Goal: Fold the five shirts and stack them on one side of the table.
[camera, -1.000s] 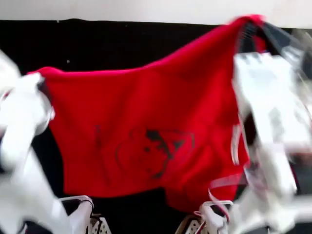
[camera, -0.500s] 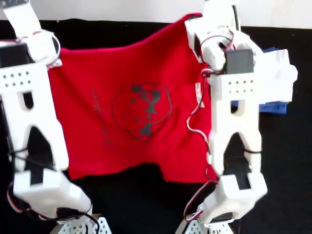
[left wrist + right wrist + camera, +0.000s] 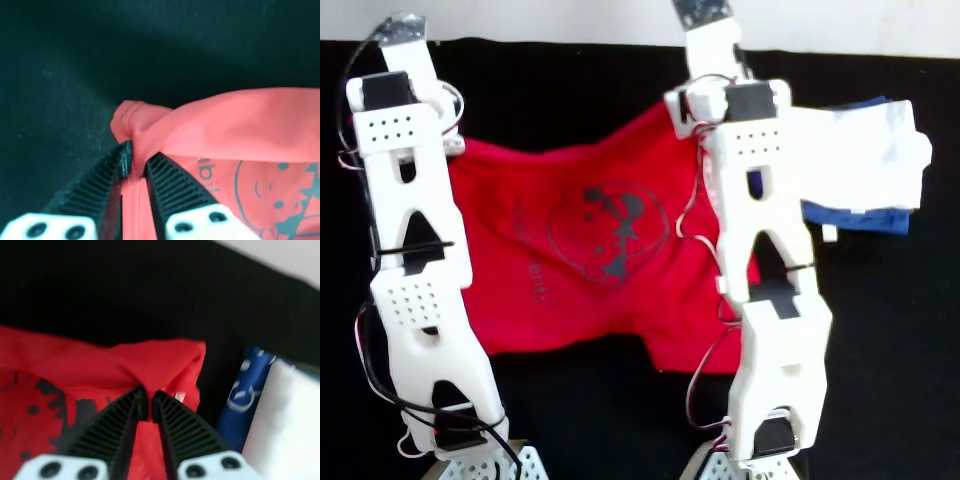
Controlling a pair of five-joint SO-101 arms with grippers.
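Observation:
A red shirt with a dark round print lies spread between the two arms on the black table, print up. My left gripper is shut on a bunched far-left corner of the red shirt. My right gripper is shut on the far-right corner of the red shirt. In the high view the left arm stretches over the shirt's left edge and the right arm over its right edge.
Folded shirts, a white one on top of a blue one, are stacked at the far right of the table. The same blue shirt and white shirt lie close beside my right gripper.
Both arms have swung forward and down, carrying the red shirt from hanging in the air to lying spread on the table. Both grippers keep hold of their corners.

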